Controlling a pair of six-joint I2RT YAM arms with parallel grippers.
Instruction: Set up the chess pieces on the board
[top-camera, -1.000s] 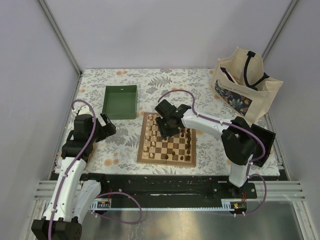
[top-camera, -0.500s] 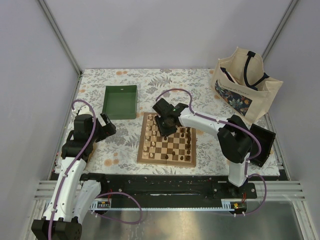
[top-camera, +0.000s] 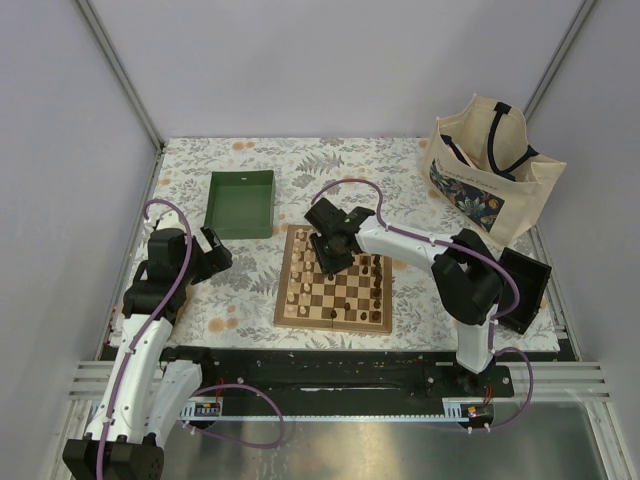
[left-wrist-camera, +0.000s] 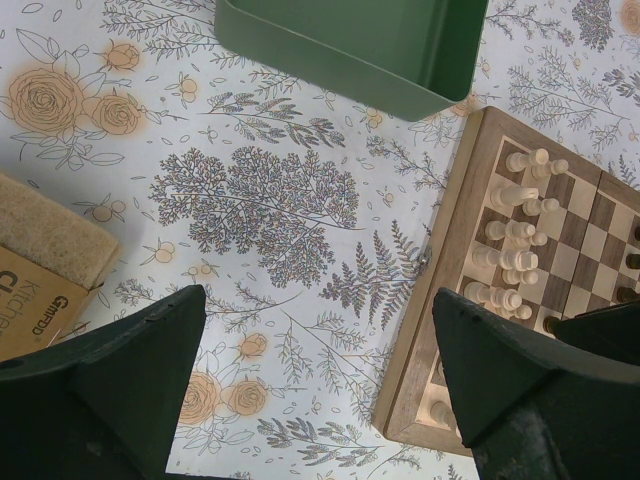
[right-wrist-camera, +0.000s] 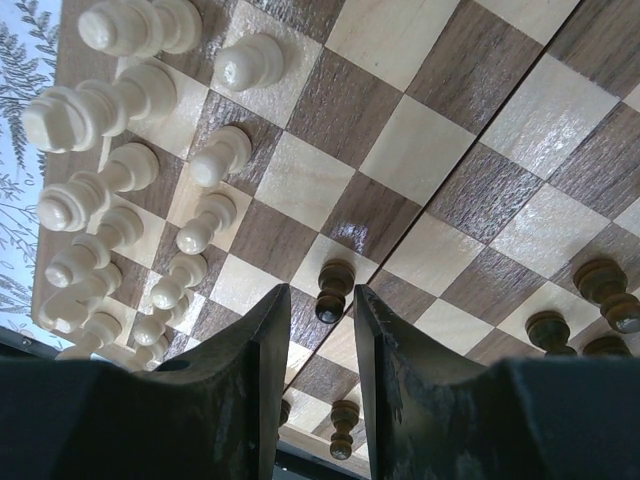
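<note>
The board (top-camera: 335, 290) carries cream pieces (right-wrist-camera: 245, 62) along its left edge. Left of it the left gripper (left-wrist-camera: 320, 298) hangs wide open, empty. Over its far half the right gripper (right-wrist-camera: 320, 296), narrowly parted, straddles a dark pawn (right-wrist-camera: 335, 280) without pinching it.

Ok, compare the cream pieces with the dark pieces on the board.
Colour: the cream pieces are pale, the dark pieces brown. Layout: the cream pieces fill two tidy rows along one edge of the board; most dark pieces line the opposite edge, with a few pawns scattered. One dark pawn sits between the right gripper's open fingers; no cream piece does. Both sets stand upright.
</note>
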